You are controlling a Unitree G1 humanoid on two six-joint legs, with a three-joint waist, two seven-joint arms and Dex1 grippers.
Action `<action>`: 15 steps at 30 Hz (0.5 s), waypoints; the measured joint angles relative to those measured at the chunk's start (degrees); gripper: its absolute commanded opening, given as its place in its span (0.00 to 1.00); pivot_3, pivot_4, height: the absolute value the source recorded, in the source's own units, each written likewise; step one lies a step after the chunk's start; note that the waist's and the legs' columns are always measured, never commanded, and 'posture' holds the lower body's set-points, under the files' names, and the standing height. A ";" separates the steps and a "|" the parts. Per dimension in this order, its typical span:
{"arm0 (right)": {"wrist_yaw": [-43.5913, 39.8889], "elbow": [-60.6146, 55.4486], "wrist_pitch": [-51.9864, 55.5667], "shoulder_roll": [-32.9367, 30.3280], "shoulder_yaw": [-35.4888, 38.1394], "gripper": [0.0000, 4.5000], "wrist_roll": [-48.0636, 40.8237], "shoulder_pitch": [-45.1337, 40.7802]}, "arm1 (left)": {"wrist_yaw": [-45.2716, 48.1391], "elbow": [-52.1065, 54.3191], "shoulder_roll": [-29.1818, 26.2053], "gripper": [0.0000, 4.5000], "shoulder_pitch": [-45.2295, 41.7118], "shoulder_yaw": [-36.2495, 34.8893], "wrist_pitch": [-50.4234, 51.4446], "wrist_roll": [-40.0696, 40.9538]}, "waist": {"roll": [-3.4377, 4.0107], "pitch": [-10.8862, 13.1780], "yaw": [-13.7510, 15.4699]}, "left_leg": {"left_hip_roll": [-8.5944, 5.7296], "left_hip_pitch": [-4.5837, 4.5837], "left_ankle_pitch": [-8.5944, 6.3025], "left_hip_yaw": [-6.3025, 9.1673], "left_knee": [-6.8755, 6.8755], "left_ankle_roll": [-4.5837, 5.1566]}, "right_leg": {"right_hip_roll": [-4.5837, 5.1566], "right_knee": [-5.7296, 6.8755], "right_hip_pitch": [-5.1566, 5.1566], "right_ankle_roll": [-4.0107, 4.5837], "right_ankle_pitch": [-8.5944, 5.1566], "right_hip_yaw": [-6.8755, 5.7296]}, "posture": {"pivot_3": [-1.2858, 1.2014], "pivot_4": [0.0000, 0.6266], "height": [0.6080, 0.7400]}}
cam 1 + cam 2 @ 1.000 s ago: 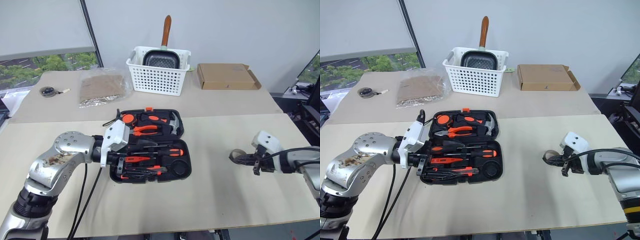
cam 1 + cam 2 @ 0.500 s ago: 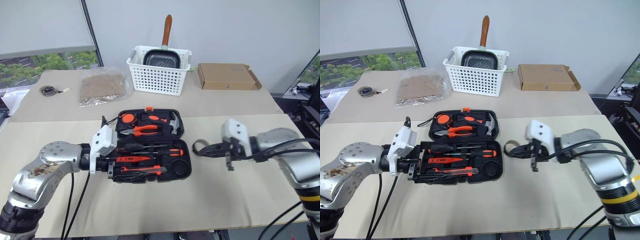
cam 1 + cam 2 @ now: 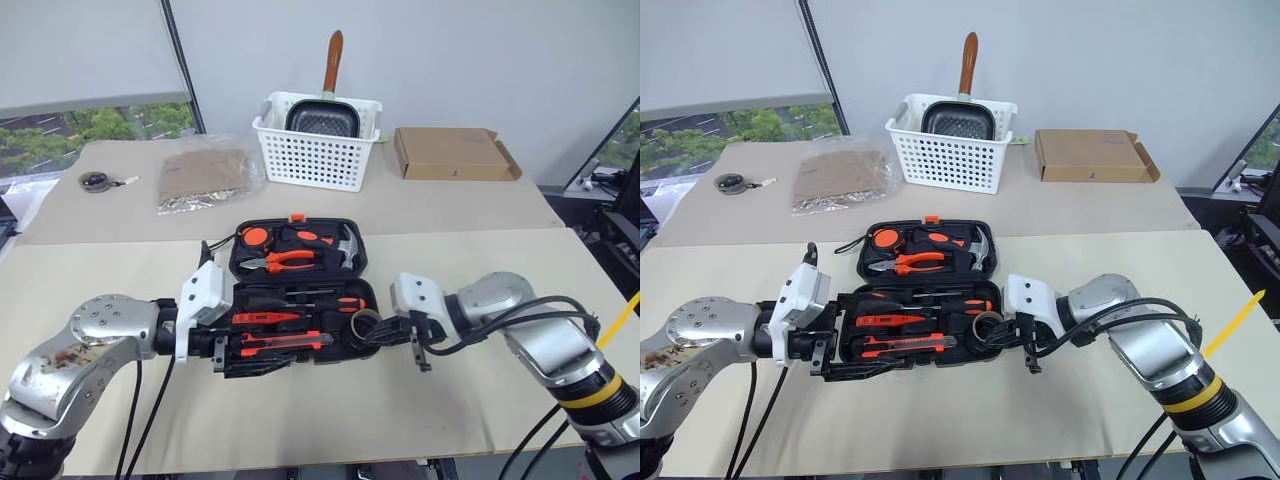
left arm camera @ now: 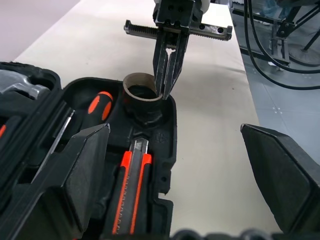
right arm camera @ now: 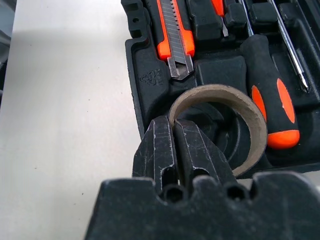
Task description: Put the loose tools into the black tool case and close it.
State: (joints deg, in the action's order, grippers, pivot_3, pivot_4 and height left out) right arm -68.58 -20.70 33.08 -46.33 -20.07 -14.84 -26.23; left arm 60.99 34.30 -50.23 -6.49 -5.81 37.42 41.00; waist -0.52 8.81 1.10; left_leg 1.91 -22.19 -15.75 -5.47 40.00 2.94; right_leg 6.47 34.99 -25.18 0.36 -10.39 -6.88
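Black plastic clamshell tool case (image 3: 300, 290) lies open, one of it, mid-table. Left gripper (image 3: 222, 352) at its left edge, fingers spread wide, empty. Inside: one orange-and-black utility knife (image 4: 131, 192), one moulded recycling mark (image 5: 148, 78), its text unreadable. Right gripper (image 5: 172, 146) pinches one brownish cardboard tape ring (image 5: 220, 123) by the wall, over the case's round recess.

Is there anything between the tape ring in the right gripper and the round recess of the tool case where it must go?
Nothing visible. The right gripper pinches the wall of the tape ring directly above the round recess of the black tool case; that recess looks empty.
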 measured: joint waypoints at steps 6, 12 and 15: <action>-0.43 -0.15 0.00 0.91 -1.97 0.01 0.20 -0.02 | -0.49 -0.03 -0.01 1.00 0.91 -1.34 -0.06 -0.14 | 0.00 0.00 -0.20 | -0.01 -0.05 0.01 0.00 -0.02 -0.01 | 0.00 -0.02 -0.03 0.01 -0.01 0.00 | 0.52 0.24 0.70; -0.86 -0.20 0.02 0.90 -2.73 0.01 0.91 -0.69 | -0.78 -0.05 -0.01 1.00 1.65 -1.61 -0.07 -0.18 | 0.00 0.00 -0.19 | -0.03 -0.07 -0.01 0.00 -0.02 0.01 | 0.02 -0.05 -0.04 0.02 -0.01 0.00 | 0.52 0.24 0.70; -1.05 -0.12 0.05 0.72 -3.60 0.01 1.98 -1.20 | -0.86 -0.05 -0.01 1.00 1.65 -1.61 -0.09 -0.19 | 0.00 0.00 -0.20 | -0.02 -0.06 -0.01 0.01 -0.02 0.00 | 0.02 -0.03 -0.04 0.02 -0.01 -0.02 | 0.52 0.24 0.70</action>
State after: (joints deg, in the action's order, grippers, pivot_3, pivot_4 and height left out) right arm -69.63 -20.82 33.14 -45.62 -23.67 -12.86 -27.43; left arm 60.13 34.25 -50.23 -4.84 -7.42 37.33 40.81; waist -0.52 8.81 0.90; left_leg 1.89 -22.25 -15.76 -5.47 39.98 2.94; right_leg 6.48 34.96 -25.22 0.38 -10.40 -6.91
